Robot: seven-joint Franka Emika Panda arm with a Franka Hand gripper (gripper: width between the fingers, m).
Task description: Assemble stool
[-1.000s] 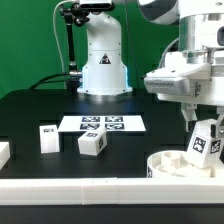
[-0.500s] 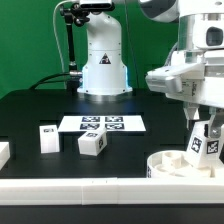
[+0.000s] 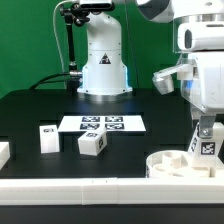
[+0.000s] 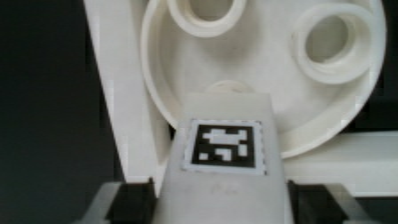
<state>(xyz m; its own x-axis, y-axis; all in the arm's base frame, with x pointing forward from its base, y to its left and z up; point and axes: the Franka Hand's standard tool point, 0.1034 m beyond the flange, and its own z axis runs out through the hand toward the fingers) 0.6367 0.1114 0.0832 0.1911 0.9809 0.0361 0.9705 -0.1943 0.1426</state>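
Presently the gripper [image 3: 204,130] stands over the short, round, white plastic drum seat [image 3: 183,162]. The seat lies on the black worktop [image 3: 30,110] at the exterior view's right, close against the long white border rail [image 3: 70,187]. That position probably braces the seat against downward and sideways push during insertion.

The fingers are clamped on the upper end of one small white rectangular block leg [image 3: 207,146]. The leg hangs upright with its black-and-white square tag in plain sight. Gripping it high leaves the lower end free to enter the seat. How deep the lower end sits in the socket cannot be told.

In the wrist view the leg stands in the seat's third socket, which it hides. The step in hand is judged to be screwing of the leg into its socket.

Count of parts:
- Seat: one.
- Legs: three. One is in the fingers. Two loose legs, the upright leg [image 3: 47,138] and the tilted leg [image 3: 92,143], stand on the worktop at the exterior view's left, just in front of the marker board [image 3: 103,124] and well apart from the seat.
- Sockets visible: two.
- One white piece [image 3: 3,152], cut off by the frame edge, is not identifiable.
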